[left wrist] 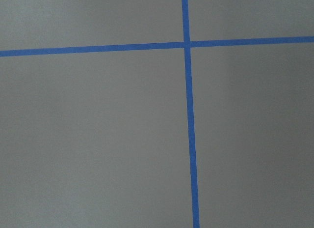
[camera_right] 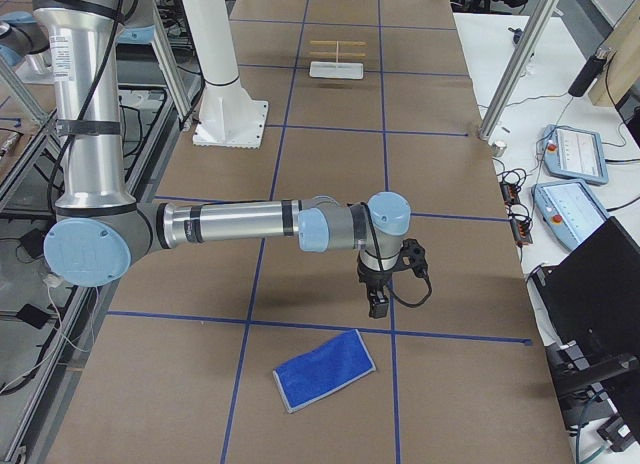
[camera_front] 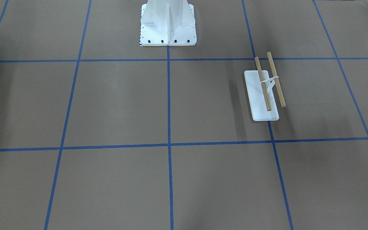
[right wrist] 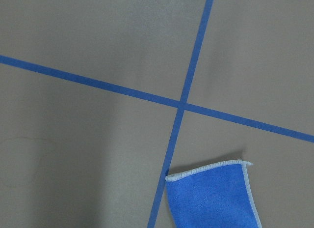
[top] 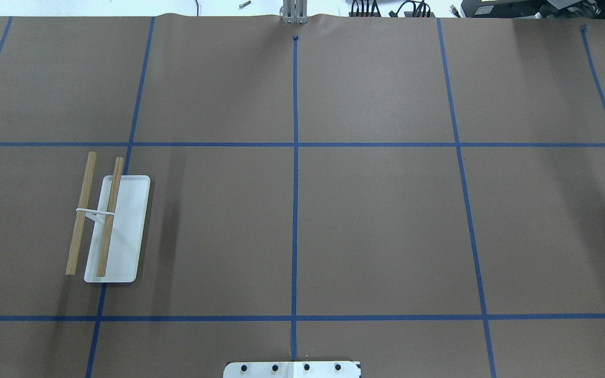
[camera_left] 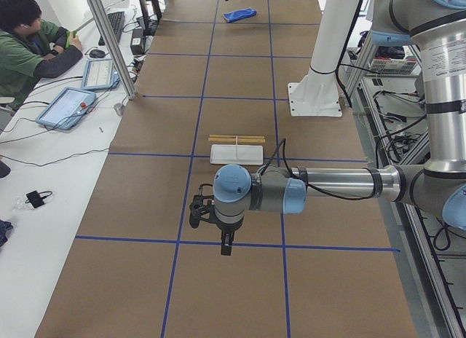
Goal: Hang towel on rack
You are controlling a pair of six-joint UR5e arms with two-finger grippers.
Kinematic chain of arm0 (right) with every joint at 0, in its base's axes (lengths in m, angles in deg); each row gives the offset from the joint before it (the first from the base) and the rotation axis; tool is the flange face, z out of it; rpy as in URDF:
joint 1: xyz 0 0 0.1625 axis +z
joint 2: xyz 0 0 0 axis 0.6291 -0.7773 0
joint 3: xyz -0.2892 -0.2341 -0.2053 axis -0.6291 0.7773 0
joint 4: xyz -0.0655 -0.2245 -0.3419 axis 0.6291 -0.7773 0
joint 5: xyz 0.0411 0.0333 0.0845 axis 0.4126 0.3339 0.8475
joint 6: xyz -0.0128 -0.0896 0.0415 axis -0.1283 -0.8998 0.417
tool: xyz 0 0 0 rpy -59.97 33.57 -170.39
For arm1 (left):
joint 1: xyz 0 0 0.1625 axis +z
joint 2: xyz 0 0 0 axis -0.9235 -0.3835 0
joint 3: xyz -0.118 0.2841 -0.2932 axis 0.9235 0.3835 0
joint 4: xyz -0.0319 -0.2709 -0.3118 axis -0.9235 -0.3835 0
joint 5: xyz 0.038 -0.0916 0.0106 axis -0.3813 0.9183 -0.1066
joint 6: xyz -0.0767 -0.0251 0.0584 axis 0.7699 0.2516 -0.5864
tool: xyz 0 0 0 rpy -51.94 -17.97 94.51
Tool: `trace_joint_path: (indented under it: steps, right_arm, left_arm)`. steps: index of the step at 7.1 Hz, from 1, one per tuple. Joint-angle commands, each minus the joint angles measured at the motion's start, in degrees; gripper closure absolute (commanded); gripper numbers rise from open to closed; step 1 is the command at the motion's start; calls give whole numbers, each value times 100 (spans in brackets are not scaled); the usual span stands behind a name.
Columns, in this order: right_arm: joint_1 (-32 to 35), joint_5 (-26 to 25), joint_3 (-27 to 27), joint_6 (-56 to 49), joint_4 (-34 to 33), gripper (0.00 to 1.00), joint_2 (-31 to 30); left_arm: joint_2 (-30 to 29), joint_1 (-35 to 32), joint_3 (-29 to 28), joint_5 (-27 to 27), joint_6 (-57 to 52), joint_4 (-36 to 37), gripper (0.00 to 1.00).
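Note:
The blue towel [camera_right: 325,369] with a grey stitched edge lies flat on the brown table at the robot's right end; one corner shows in the right wrist view [right wrist: 211,198]. The rack [top: 124,226], a white base with two wooden dowels, stands on the robot's left side and shows in the front view [camera_front: 256,99] too. My right gripper [camera_right: 378,304] hangs a little above the table just beyond the towel. My left gripper [camera_left: 227,243] hangs above the table nearer the camera than the rack [camera_left: 237,148]. I cannot tell whether either gripper is open or shut.
The large white bolted pedestal [camera_front: 168,25] stands at the robot's side of the table's middle. Blue tape lines grid the brown table. An operator [camera_left: 29,46] sits at a side bench with tablets. Metal frame posts [camera_right: 515,59] stand along the table's far edge.

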Motion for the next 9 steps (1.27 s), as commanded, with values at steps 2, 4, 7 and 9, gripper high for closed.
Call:
trace_joint_path:
  steps: [2,4,7,9]
  right_arm:
    - [0,0,8,1,-4,0,-9]
    - [0,244,60,-7,-13,0,-96]
    - [18,707,-307,-34,614,0,-53]
    - [9,439,-317,1,1358,0,-141]
  left_arm:
    - [-4,0,26,-9,0,-4,1]
    - [-57,0,149,-96,0,5,1]
    - [-337,-9,263,-422,18,-13,1]
    - [-644,-9,220,-439,26,-571,1]
